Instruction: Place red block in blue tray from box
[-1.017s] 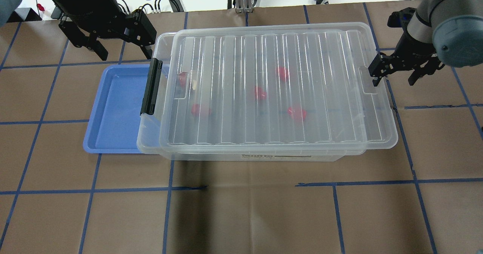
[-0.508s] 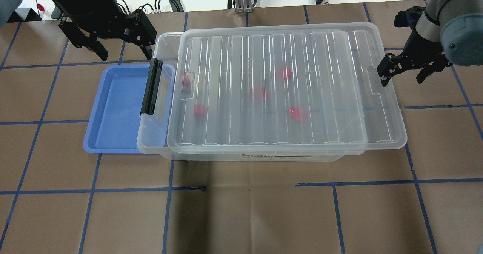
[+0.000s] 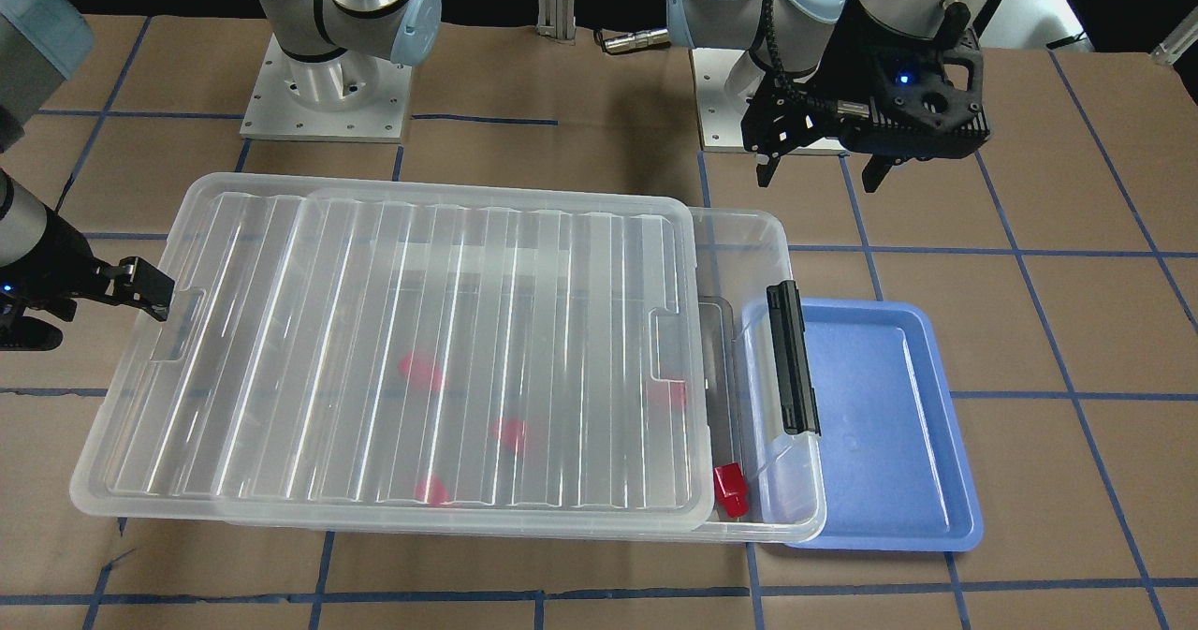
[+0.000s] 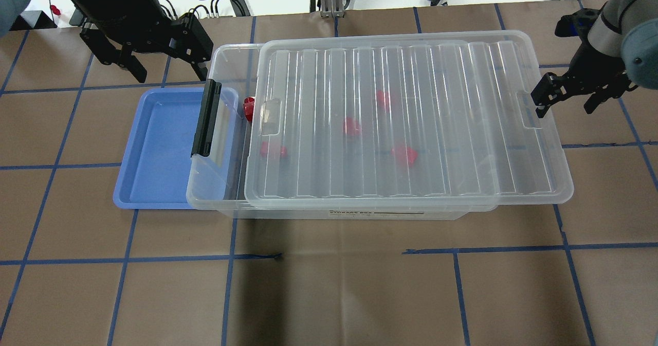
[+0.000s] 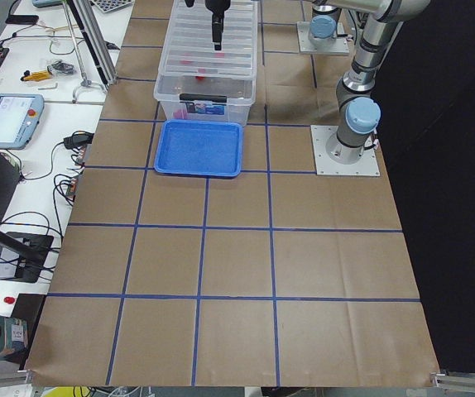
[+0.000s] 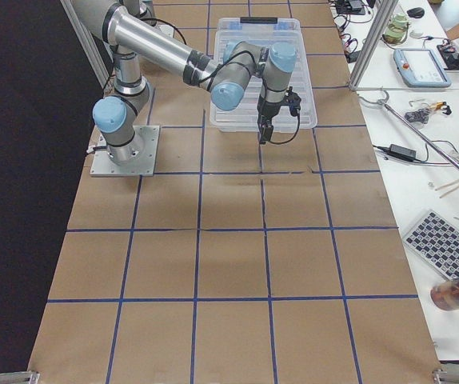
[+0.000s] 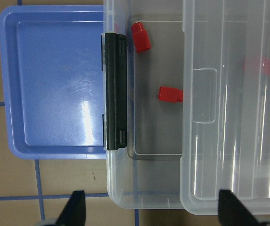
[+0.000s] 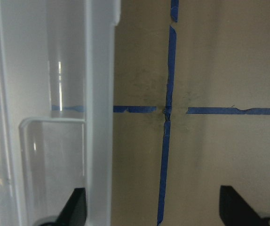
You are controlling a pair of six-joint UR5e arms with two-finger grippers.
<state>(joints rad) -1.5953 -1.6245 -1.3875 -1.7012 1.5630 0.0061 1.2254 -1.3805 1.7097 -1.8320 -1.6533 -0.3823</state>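
Right hand (image 4: 564, 107): jaws spread wide, nothing clamped between them. One finger is at the notch in the end of the lid (image 4: 411, 130) nearest the right-hand edge of the tabletop (image 4: 329, 294), against or just beside the rim. The other finger is out over bare paper. We note the left hand (image 4: 170, 74) equally wide open and empty, hanging high above the latch end of the box (image 4: 360, 213) and touching nothing.

We log the box lying lengthwise, close to the long edge across from the robot's bases. The ribbed lid rests on top, offset toward the right edge and overhanging that end, so a strip of the box at its left end is uncovered. A black latch bar (image 4: 205, 120) stands at that end, between the open strip and the blue tray (image 4: 154, 145). The tray lies just beyond, toward the left edge. From above, the box rim overlaps the tray's side next to it, and we cannot tell whether they touch.

We find the red block (image 4: 249, 107) flat on the box floor in the uncovered strip, just inside the latch bar, near the bar's end farther from the robot. Its long axis runs roughly parallel to the bar, across the box, with the narrow stub pointing toward the long edge away from the robot. Nearby a second block (image 7: 170, 94) lies crosswise to it, body toward the bar and stub at the lid's edge. Under the lid three more blocks (image 4: 352, 126) show as red blurs. Across the paper, blue tape lines (image 4: 128, 257) mark a grid.
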